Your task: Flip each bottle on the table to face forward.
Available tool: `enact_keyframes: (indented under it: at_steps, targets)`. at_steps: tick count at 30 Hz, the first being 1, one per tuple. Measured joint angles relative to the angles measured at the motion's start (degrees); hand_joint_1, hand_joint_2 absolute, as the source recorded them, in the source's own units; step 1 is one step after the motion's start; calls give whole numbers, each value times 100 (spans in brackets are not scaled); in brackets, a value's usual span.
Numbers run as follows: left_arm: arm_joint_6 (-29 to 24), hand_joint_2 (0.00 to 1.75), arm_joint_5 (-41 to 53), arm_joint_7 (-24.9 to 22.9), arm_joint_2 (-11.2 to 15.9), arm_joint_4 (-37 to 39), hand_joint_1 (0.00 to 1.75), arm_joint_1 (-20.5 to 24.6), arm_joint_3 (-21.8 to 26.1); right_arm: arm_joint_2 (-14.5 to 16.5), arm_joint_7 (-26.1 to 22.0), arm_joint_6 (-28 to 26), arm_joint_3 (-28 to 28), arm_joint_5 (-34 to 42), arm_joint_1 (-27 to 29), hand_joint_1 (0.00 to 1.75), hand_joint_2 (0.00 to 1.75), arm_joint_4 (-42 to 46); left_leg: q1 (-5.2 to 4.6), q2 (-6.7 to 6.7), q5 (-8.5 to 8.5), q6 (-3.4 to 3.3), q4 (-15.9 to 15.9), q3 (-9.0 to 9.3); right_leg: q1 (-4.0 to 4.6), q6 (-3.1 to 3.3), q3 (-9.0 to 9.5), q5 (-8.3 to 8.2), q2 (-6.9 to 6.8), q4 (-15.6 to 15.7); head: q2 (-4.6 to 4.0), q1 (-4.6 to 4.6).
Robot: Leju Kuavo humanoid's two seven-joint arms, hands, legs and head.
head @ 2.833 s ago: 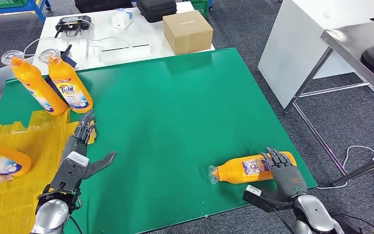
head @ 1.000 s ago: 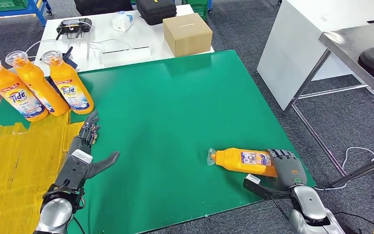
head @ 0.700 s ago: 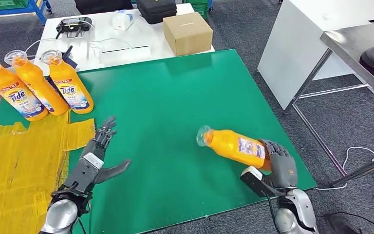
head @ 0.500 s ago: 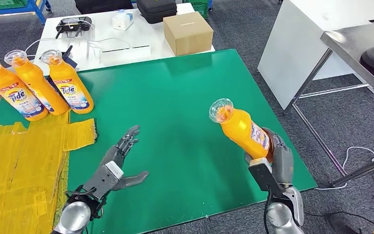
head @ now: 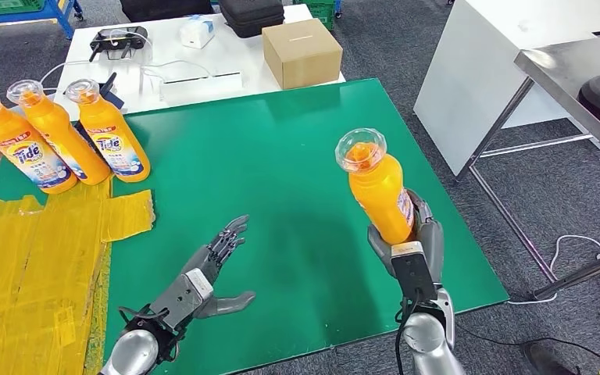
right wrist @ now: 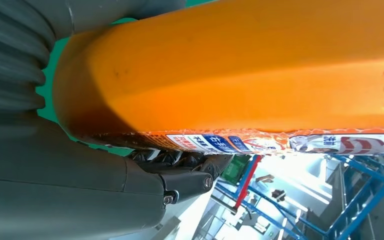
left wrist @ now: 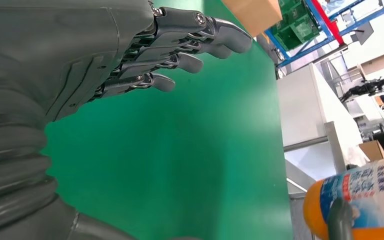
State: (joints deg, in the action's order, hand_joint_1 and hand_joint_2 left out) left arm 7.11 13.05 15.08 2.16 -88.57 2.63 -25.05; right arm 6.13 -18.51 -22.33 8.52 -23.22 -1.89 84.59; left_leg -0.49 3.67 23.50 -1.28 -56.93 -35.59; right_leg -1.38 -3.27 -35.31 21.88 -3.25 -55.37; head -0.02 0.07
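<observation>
Head view: the right hand (head: 410, 246) grips an orange bottle (head: 376, 191) by its lower body and holds it upright above the near right part of the green table (head: 281, 156), clear cap uppermost and tilted slightly toward the camera. The left hand (head: 203, 277) is above the table near its front edge, fingers extended and spread, thumb out to the side, holding nothing. Three standing bottles (head: 62, 137) are lined up side by side at the far left of the table, next to the yellow sheeting (head: 39, 266). Beyond the table, a white bench (head: 203, 47) carries a cardboard box (head: 301, 51). Left wrist view: the left hand (left wrist: 130, 55) has its fingers (left wrist: 190, 45) straight and apart over bare green surface, touching nothing; the held bottle (left wrist: 360, 200) appears at the frame edge with its printed label visible. Right wrist view: the orange bottle (right wrist: 240, 70) lies against the right hand (right wrist: 105, 170), whose dark fingers (right wrist: 180, 160) wrap under the labelled side; the grip is firm and closed around the body.
</observation>
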Motion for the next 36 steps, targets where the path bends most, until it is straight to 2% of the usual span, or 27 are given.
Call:
enact_keyframes:
  at_steps: [4,8,13,18,36]
  targets:
    - [20,175,-27,1,7,10,0,12,-16,38,-2,30,61,49,-43,171,175,-18,-1,-2,0,0,0,-2,-1,-3,0,1,0,0,0,0]
    - [134,175,-193,16,7,47,0,132,-78,138,-52,356,180,416,-199,171,175,-204,0,-1,0,0,0,-4,0,-4,0,1,0,0,0,2]
    - [189,175,-376,1,-36,101,0,429,-259,422,-127,688,736,500,-539,171,175,-867,3,1,-3,3,0,-1,3,-4,-1,0,1,-2,0,1]
    - [190,175,-419,-7,-54,149,0,585,-358,606,-131,688,1228,435,-728,171,175,-1367,3,-2,-5,3,0,-2,2,-4,-1,2,-2,-3,0,1]
    - [190,175,-421,-9,-54,199,0,645,-413,638,-133,655,1465,455,-861,171,175,-1784,2,-4,-2,2,0,-6,2,-5,-2,3,-1,1,0,2]
